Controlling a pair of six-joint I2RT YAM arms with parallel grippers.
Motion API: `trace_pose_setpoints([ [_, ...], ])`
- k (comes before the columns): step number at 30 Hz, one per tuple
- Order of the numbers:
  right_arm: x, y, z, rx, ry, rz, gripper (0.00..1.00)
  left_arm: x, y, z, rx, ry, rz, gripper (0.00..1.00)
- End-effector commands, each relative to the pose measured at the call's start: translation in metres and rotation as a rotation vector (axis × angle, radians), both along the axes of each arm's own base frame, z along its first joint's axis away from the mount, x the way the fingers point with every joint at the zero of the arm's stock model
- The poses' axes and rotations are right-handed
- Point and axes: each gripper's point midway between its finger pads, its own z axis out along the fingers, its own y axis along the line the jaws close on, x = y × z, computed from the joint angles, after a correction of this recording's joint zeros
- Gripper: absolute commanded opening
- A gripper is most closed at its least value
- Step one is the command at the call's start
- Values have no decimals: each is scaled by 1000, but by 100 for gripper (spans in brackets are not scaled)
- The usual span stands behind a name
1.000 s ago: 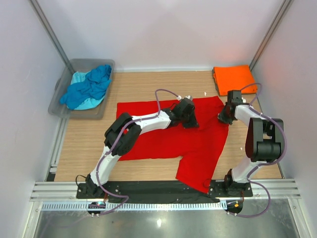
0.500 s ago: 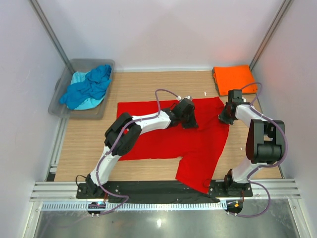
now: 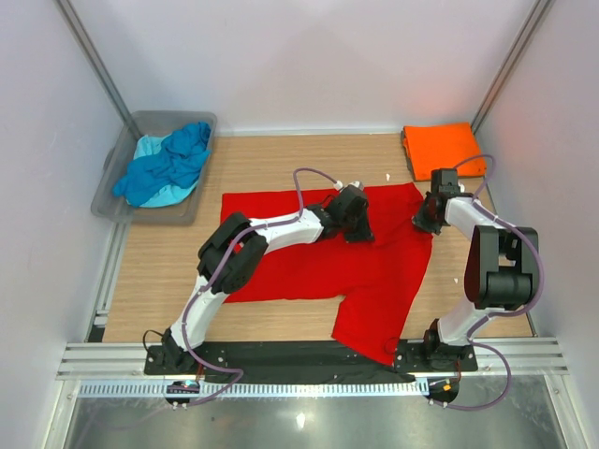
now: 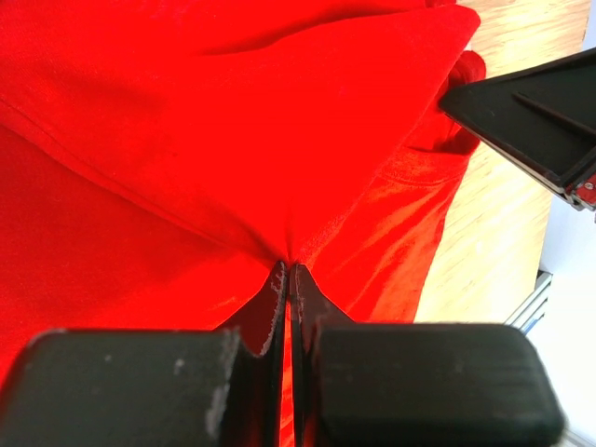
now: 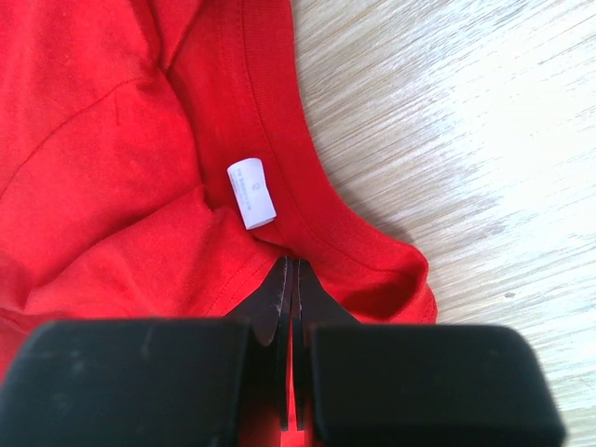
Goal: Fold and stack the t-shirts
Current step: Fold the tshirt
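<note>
A bright red t-shirt (image 3: 309, 262) lies spread on the wooden table in the top view. My left gripper (image 3: 360, 231) is shut on a fold of the red cloth (image 4: 233, 168) near the shirt's upper middle. My right gripper (image 3: 421, 223) is shut on the red shirt's collar (image 5: 354, 251), beside its white label (image 5: 251, 193), at the shirt's right edge. A folded orange t-shirt (image 3: 444, 149) lies at the back right. Blue (image 3: 173, 164) and pale turquoise (image 3: 150, 148) t-shirts lie bunched in the tub.
A grey translucent plastic tub (image 3: 117, 192) stands at the back left. White walls close in the table on three sides. The right arm's black gripper body (image 4: 535, 116) shows at the left wrist view's upper right. Bare wood (image 5: 484, 130) lies beside the collar.
</note>
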Motion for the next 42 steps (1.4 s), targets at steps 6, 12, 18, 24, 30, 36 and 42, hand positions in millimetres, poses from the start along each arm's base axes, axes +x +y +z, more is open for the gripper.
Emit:
trace_pose_setpoints([
  [6, 17, 4, 35, 20, -92, 24, 7, 7, -10, 14, -23, -34, -3, 0],
  [12, 15, 4, 30, 11, -74, 27, 1, 7, -11, 16, -27, -34, -5, 0],
  [18, 15, 2, 32, 3, -69, 27, 1, 6, -10, 16, -25, -32, -7, 0],
  [24, 18, 2, 51, 3, -105, 14, 1, 9, -7, 21, -9, -52, -5, 0],
  [30, 18, 1, 66, 0, -129, 9, 1, 11, -8, 31, -10, -68, -5, 0],
  [36, 11, -1, 67, -7, -113, -7, 1, 9, -7, 33, -9, -62, -14, 0],
  [42, -15, -6, 65, -19, -55, -78, 1, 5, 3, 33, 45, -73, -31, 0],
])
